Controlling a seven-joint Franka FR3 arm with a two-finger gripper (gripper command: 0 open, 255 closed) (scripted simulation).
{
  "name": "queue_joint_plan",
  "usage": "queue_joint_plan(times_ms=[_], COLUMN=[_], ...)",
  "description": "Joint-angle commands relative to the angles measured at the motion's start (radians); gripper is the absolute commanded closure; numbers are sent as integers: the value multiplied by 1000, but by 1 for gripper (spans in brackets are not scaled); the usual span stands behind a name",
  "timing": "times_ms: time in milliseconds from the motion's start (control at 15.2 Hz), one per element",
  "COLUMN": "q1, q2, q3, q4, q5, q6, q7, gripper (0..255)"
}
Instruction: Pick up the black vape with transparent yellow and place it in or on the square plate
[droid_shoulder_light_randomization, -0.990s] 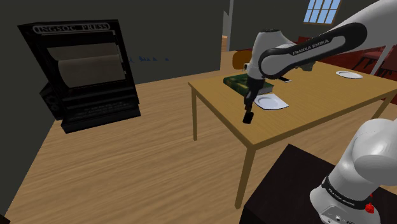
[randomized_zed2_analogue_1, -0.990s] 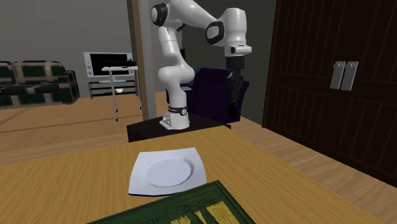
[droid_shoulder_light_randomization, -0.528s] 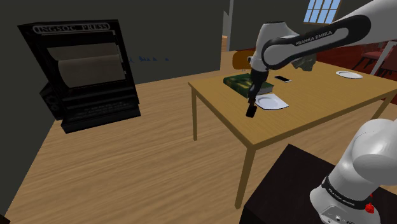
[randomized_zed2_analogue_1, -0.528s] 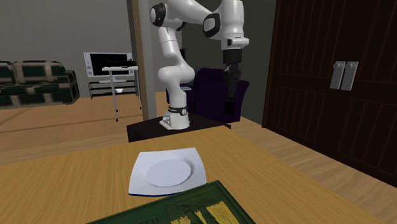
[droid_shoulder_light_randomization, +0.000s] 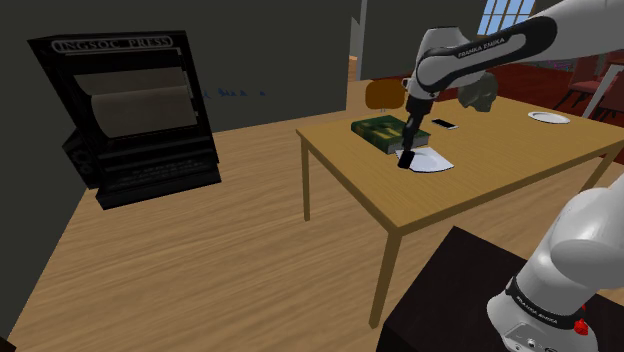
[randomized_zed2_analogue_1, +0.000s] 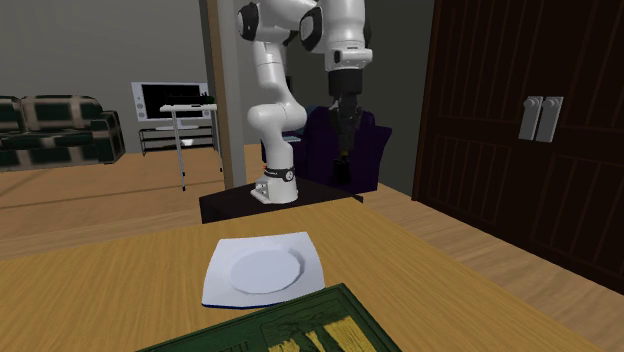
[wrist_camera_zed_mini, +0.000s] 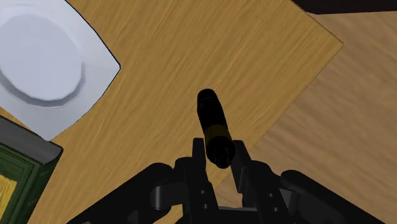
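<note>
Wooden table (wrist_camera_zed_mini: 178, 51): one white square plate (wrist_camera_zed_mini: 44, 60), one green book (wrist_camera_zed_mini: 19, 181) just beside it. Black gripper (wrist_camera_zed_mini: 219, 153) pinches one black yellow-banded vape (wrist_camera_zed_mini: 212, 121), near the plate.

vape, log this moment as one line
gripper: jaws shut on black vape | vape: held above wooden table, beside square plate, not over it | placement: not yet done

The light is dim and even all round, with flat shading. A window (droid_shoulder_light_randomization: 503, 14) glows pale blue at the shoulder view's top right. The table (droid_shoulder_light_randomization: 480, 180) top looks warm and matte. The white plate (wrist_camera_zed_mini: 44, 60) is the brightest surface, and the wall (droid_shoulder_light_randomization: 260, 50) is a murky grey.
</note>
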Motion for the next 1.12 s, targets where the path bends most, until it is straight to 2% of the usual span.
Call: queue_joint_plan(times_ms=[0, 528, 1056], q1=[-15, -74, -177], q2=[33, 212, 455], q3=[-33, -153, -231], q4=[42, 262, 568], q5=[6, 75, 208], q6=[-9, -57, -154], q7=[-54, -271, -485], gripper=[255, 255, 255])
